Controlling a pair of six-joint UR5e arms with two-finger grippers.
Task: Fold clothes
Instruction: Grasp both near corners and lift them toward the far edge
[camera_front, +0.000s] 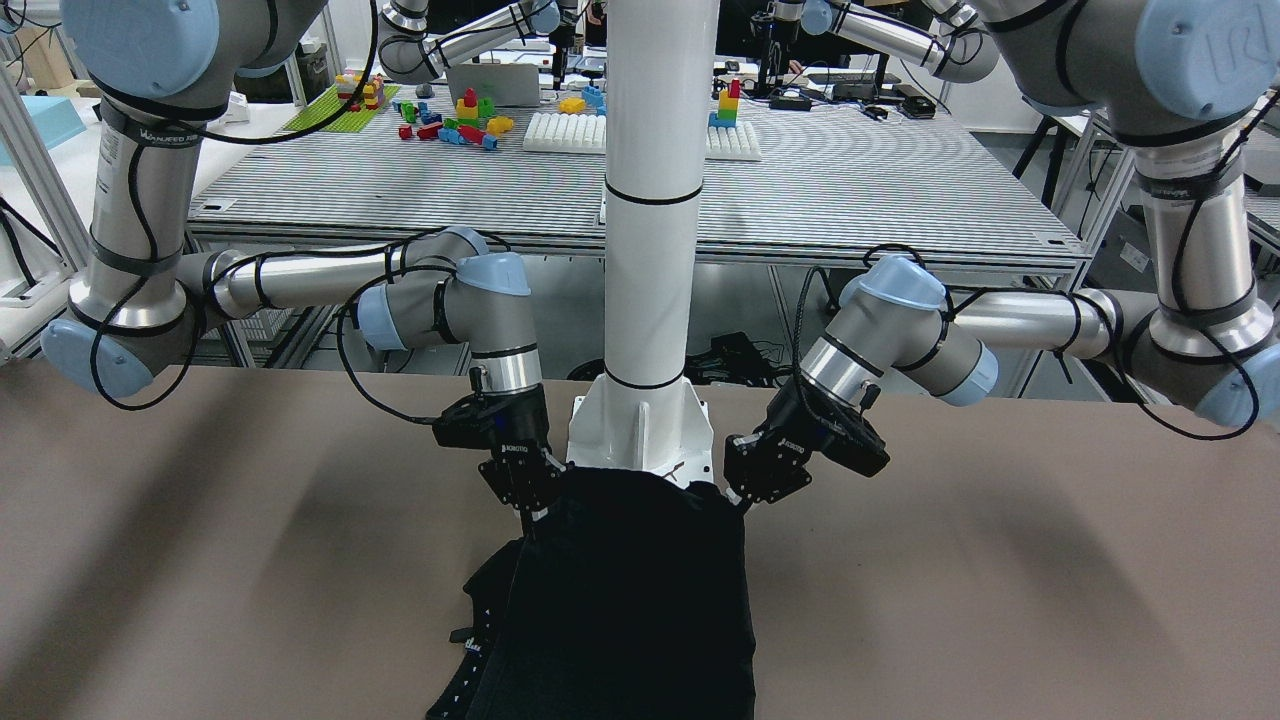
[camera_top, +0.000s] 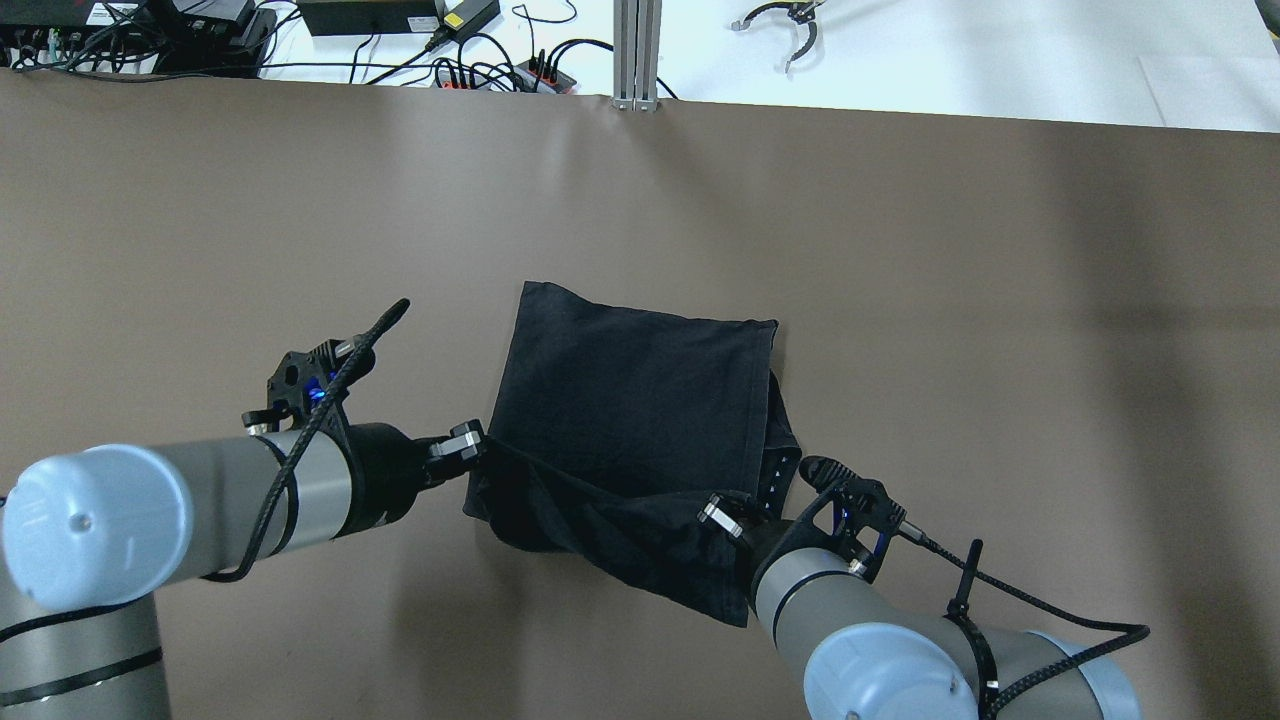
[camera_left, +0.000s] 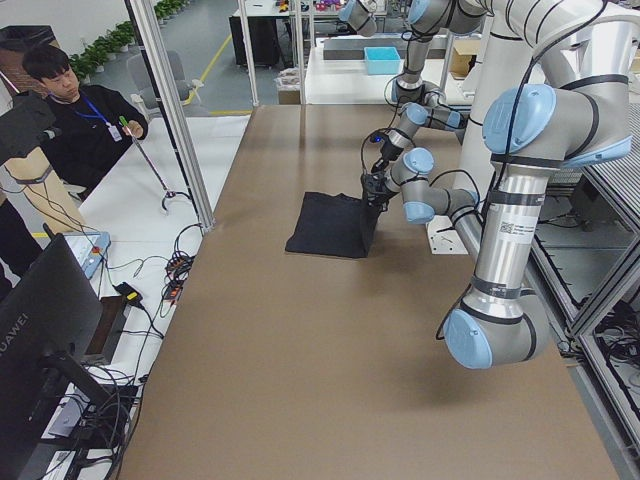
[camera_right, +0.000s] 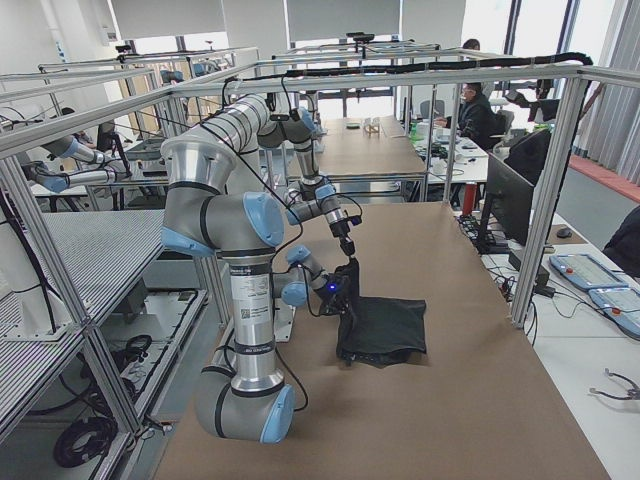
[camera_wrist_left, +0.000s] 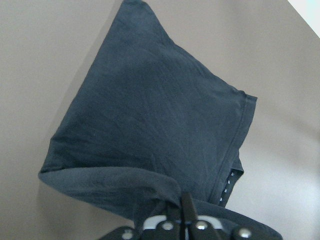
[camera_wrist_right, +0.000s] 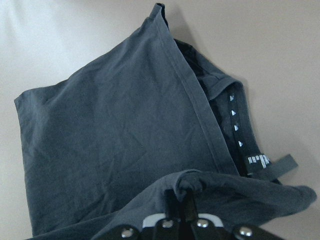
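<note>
Clearly, left fingers (camera_top: 465, 438) pinch the clothes (camera_top: 630, 400); right fingers (camera_top: 718, 513) seemingly likewise.

Brown table (camera_top: 900, 250), white pole (camera_front: 655, 200) — colourful blocks (camera_front: 470, 125) on far bench (camera_front: 850, 180)

Black clothes (camera_top: 640, 400) are lying at centre of the overhead frame, slightly below the middle. Plain soft fabric, folded to a rough rectangle, with the upper part lying flat and a hemmed edge running down its right side. The bottom edge is hanging raised at both lower corners and sagging between them. An inner layer is peeking out at right, showing a row of small white marks (camera_wrist_right: 234, 127).
</note>
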